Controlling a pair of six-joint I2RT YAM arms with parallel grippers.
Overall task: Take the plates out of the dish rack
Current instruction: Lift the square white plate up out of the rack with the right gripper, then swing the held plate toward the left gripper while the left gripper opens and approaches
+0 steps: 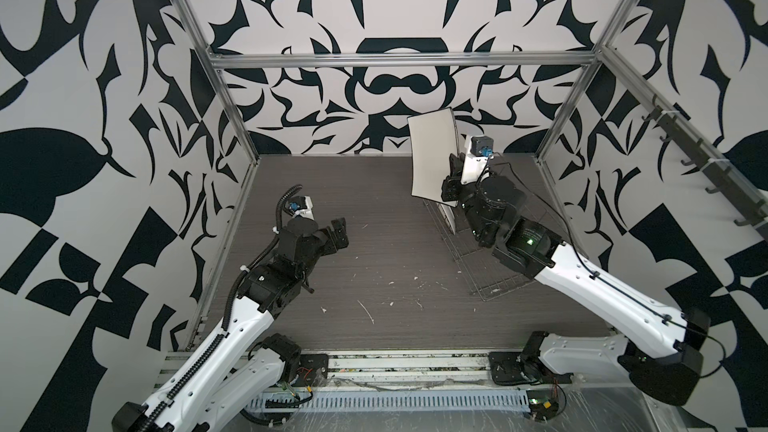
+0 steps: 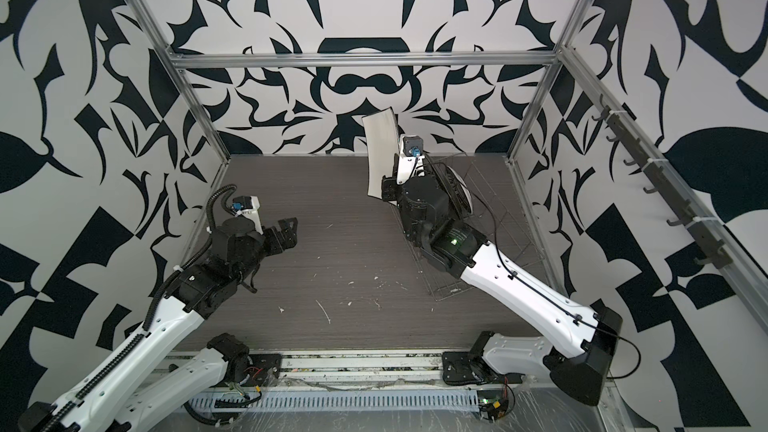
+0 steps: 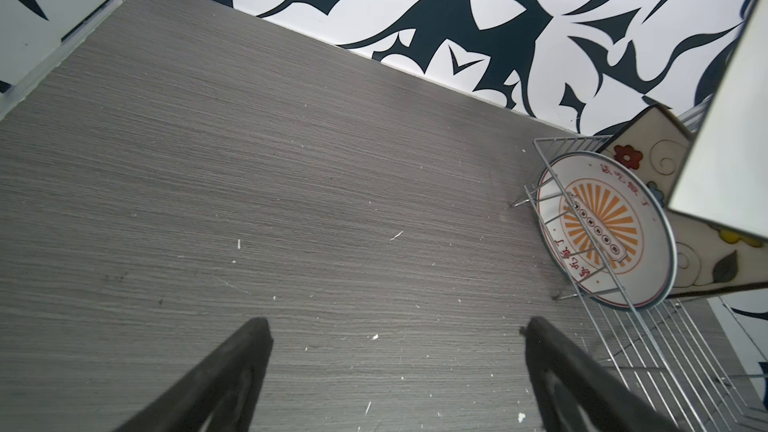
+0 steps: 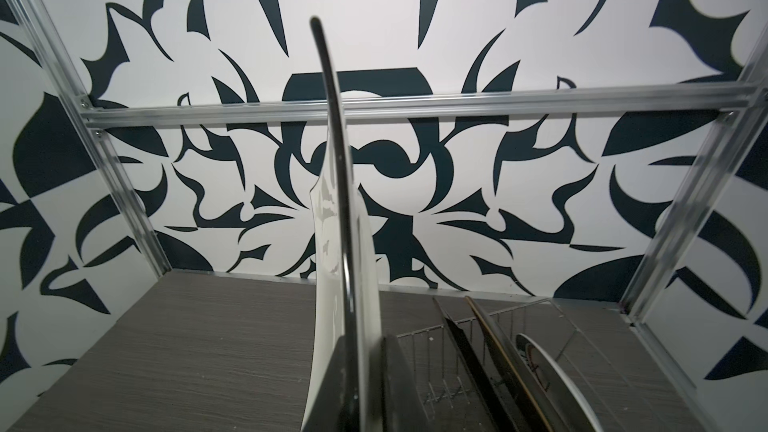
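Rising upright from right hand (image 1: pixel 449 192), white plate (image 1: pixel 432 155)

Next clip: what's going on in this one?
The right gripper is shut on a plain white square plate, held on edge and raised above the silver wire dish rack. The left gripper hangs open over the grey wood-grain table, holding nothing. A round white plate with an orange sunburst and a cream square plate with coloured flowers stand in the rack, not yet unloaded.
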